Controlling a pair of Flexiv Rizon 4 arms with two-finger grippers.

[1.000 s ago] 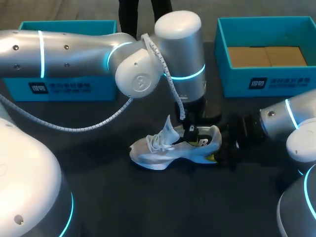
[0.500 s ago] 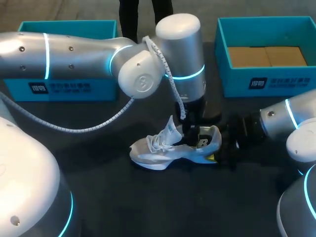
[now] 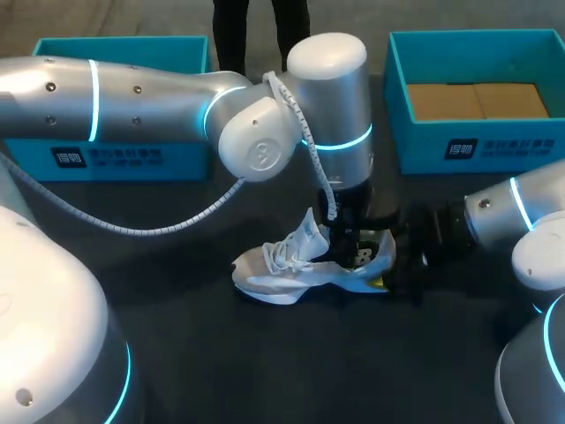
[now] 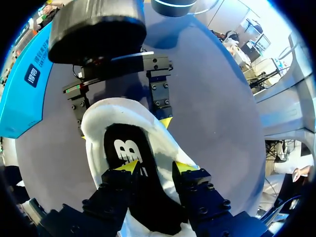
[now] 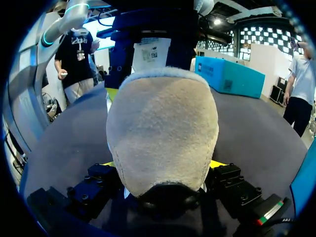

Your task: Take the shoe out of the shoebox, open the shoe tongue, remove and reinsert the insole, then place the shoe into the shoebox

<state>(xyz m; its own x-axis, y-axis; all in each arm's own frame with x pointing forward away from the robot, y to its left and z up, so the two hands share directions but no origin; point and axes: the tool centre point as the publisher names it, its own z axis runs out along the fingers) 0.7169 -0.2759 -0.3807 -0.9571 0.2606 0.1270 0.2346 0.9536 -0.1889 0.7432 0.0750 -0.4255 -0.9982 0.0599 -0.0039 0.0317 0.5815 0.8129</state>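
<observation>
A white shoe (image 3: 291,265) lies on the dark table, toe to the left, tongue (image 3: 307,231) pulled up. My left gripper (image 3: 351,243) reaches down into its opening. In the left wrist view that gripper (image 4: 154,167) is open, its yellow tips spread just above the black insole (image 4: 129,150) with a white logo. My right gripper (image 3: 399,263) is at the heel. In the right wrist view the grey heel (image 5: 163,128) fills the space between its fingers (image 5: 111,164), which press on it from both sides.
A teal shoebox (image 3: 477,146) with a cardboard bottom stands at the back right. Another teal box (image 3: 115,157) stands at the back left, partly behind my left arm. Bare dark table lies in front of the shoe.
My left gripper has gone from shut to open inside the shoe, and its arm has shifted slightly right and lower. The right gripper and the shoe have stayed put.
</observation>
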